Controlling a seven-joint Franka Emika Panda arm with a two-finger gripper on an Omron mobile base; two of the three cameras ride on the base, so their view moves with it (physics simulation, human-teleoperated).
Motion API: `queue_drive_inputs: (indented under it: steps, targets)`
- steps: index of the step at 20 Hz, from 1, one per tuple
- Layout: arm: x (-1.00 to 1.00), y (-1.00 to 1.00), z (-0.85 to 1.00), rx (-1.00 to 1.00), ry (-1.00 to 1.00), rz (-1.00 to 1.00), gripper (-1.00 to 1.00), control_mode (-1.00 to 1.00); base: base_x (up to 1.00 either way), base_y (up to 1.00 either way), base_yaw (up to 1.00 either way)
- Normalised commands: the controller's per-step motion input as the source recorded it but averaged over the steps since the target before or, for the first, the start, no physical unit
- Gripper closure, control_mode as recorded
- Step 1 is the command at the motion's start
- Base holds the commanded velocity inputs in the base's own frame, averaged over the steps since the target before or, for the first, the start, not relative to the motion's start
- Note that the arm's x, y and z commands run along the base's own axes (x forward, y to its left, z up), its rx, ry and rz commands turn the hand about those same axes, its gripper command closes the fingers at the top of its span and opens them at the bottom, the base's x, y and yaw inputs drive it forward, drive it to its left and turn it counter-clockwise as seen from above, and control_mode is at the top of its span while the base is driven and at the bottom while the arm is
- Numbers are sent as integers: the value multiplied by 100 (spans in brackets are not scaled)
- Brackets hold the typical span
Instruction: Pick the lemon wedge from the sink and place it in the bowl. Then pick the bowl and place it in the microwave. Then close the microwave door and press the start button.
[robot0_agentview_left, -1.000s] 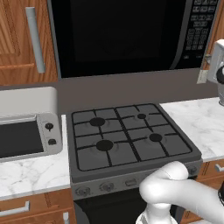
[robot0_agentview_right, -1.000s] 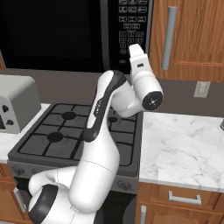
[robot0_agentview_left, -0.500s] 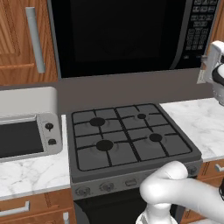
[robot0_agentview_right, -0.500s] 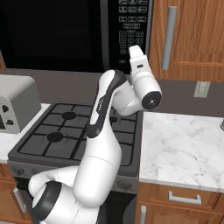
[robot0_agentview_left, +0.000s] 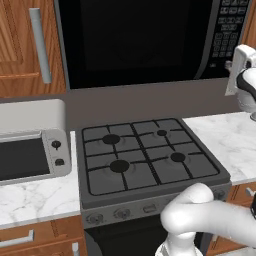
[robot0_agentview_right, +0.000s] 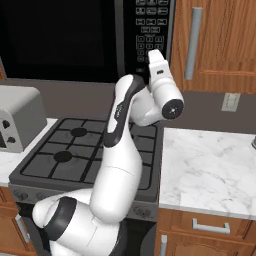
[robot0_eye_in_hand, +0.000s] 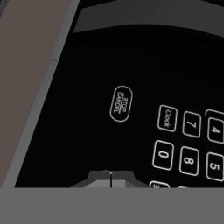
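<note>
The black microwave (robot0_agentview_left: 140, 40) hangs over the stove, and its wide dark-windowed door (robot0_agentview_right: 60, 40) is closed flush. Its keypad strip (robot0_agentview_left: 229, 26) runs down the right side. My gripper (robot0_eye_in_hand: 110, 176) is shut with nothing in it, its tips right at the lower end of the keypad (robot0_agentview_right: 150, 25). In the hand view the oval Stop/Cancel button (robot0_eye_in_hand: 121, 103) lies just above the tips, with number keys to its right. From the left base view the white hand (robot0_agentview_left: 242, 62) sits at the microwave's lower right corner. The lemon wedge, bowl and sink are out of view.
A black gas stove (robot0_agentview_left: 145, 155) stands below the microwave. A small silver box oven (robot0_agentview_left: 30, 155) sits on the marble counter at the left. More marble counter (robot0_agentview_right: 210, 165) lies to the right. Wooden cabinets with grey handles (robot0_agentview_right: 192, 42) flank the microwave.
The hand has crept a little up and in toward the keypad's lower end. The gripper stayed shut and the door stayed closed.
</note>
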Motion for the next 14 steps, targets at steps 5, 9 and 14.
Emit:
queue_drive_inputs:
  steps: [5, 9, 14]
  targets:
    - [34, -4, -3, 0, 0, 0, 100, -100, 0, 0, 0]
    - [42, -22, -11, 0, 2, 0, 100, -100, 0, 0, 0]
    - [26, -22, -16, 0, 0, 0, 100, -100, 0, 0, 0]
